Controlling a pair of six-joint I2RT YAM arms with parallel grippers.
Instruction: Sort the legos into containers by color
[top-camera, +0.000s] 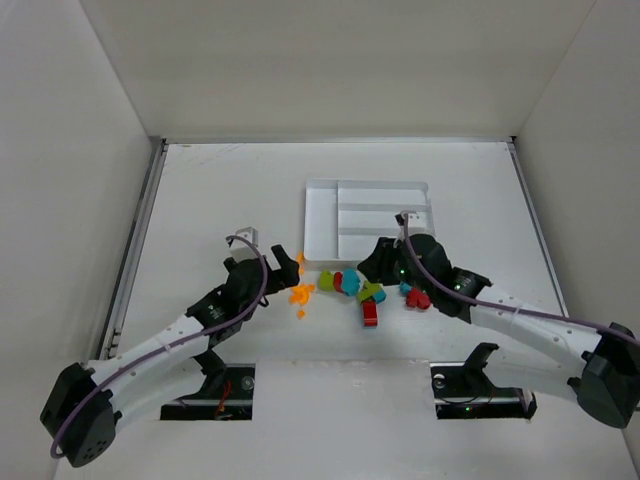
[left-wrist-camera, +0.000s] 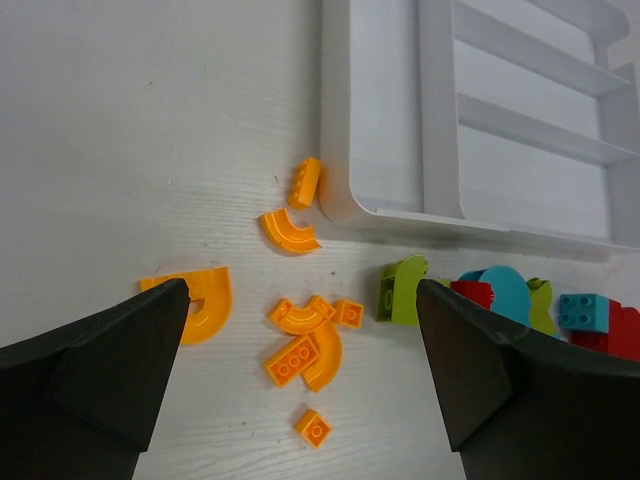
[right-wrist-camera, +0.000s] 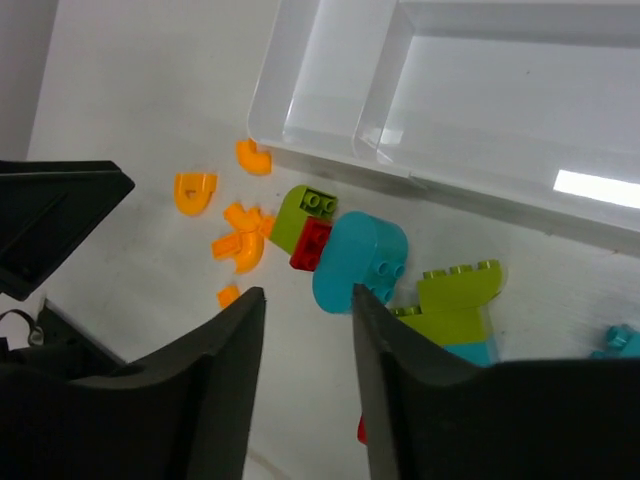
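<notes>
Along the near wall of the white tray (top-camera: 320, 215), the legos (top-camera: 350, 285) lie scattered on the table (top-camera: 220, 190), and all those in view are outside the tray's compartments. Off the tray's near-left corner sits the orange group. A straight orange brick (left-wrist-camera: 305, 182) almost touches the rounded corner, with an orange arc (left-wrist-camera: 290, 232) just beside it. An orange quarter-round (left-wrist-camera: 205, 300) lies farther from the tray, then a touching orange cluster (left-wrist-camera: 310, 345) of curved and straight pieces, and a small orange square (left-wrist-camera: 313, 427) lies farthest out.

The left gripper (left-wrist-camera: 300, 295) hovers over this group with its jaws spread wide. The cluster lies between its fingers (left-wrist-camera: 100, 370), and it holds nothing.

Farther along the same wall, a lime arch piece (right-wrist-camera: 305, 212), a red brick (right-wrist-camera: 313, 243) and a rounded teal piece (right-wrist-camera: 360, 255) touch one another near the tray. A lime stepped brick (right-wrist-camera: 455, 290) lies next to them, a little farther from the wall. More red and teal bricks (top-camera: 415, 296) lie toward the tray's near-right corner, partly hidden by the right arm.

The right gripper (right-wrist-camera: 307, 295) hangs just short of the rounded teal piece, to its right. Its jaws are parted by a narrow gap that shows only bare table, and it grips nothing.
</notes>
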